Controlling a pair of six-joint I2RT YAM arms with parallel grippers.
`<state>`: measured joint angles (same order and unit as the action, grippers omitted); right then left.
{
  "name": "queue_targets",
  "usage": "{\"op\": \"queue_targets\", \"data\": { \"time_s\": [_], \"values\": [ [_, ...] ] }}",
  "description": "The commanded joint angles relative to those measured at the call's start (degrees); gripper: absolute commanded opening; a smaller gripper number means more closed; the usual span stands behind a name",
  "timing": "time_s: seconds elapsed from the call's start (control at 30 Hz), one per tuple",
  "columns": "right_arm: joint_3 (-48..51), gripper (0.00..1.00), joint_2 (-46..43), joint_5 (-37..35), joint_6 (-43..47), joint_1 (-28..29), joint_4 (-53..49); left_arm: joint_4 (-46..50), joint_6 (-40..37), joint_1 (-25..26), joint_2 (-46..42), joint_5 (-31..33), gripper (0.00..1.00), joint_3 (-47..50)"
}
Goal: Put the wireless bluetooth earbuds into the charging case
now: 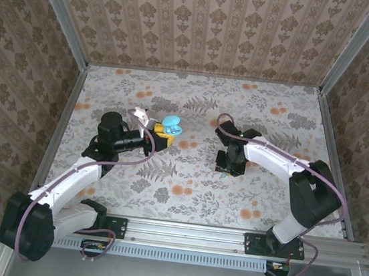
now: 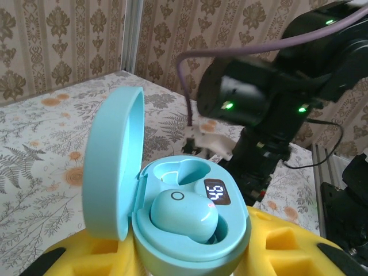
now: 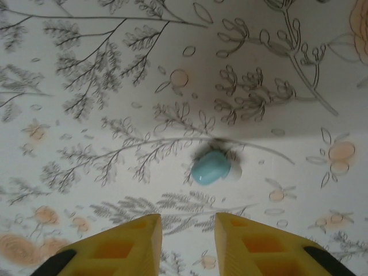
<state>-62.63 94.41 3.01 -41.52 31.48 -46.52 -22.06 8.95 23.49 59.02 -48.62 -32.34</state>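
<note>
Counter (image 1: 274, 122) is floral-printed, with papered walls (image 1: 205, 26) on three sides. From the top view we note the left tool (image 1: 160, 136) left of centre, closed on the teal charging case (image 1: 171, 124), which sits between its yellow fingers (image 2: 284, 244). The left wrist view gives us the case close up: lid (image 2: 112, 167) hinged open and standing upright on the left, base facing up. One teal earbud (image 2: 184, 215) is seated in the nearer well; the farther well (image 2: 184, 171) stands empty. A small lit display (image 2: 216, 192) sits on the base just right of the farther well; we make out two digits but cannot vouch for them. The right arm (image 2: 276, 98) looms dark behind the case, green lights on it. The right tool (image 3: 187, 230) hangs over the counter right of centre, pointing down; its two yellow fingers stand apart with bare counter between them, so we log it as open and holding nothing. The second teal earbud (image 3: 210, 167) lies loose on the counter just ahead of those fingertips, near them but touching neither, slightly right of the gap. In the top view the two tools stand well apart, the case with the left one.
</note>
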Motion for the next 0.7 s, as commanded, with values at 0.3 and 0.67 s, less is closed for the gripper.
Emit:
{"op": "queue_targets", "data": {
  "time_s": [0.3, 0.67],
  "values": [
    [-6.0, 0.15, 13.1, -1.0, 11.6, -8.7, -0.6, 1.8, -1.8, -0.4, -2.2, 0.8, 0.08, -0.2],
    [4.4, 0.11, 9.0, 4.4, 7.4, -8.9, 3.9, 1.8, -2.3, -0.4, -2.1, 1.4, 0.08, 0.0]
  ]
}}
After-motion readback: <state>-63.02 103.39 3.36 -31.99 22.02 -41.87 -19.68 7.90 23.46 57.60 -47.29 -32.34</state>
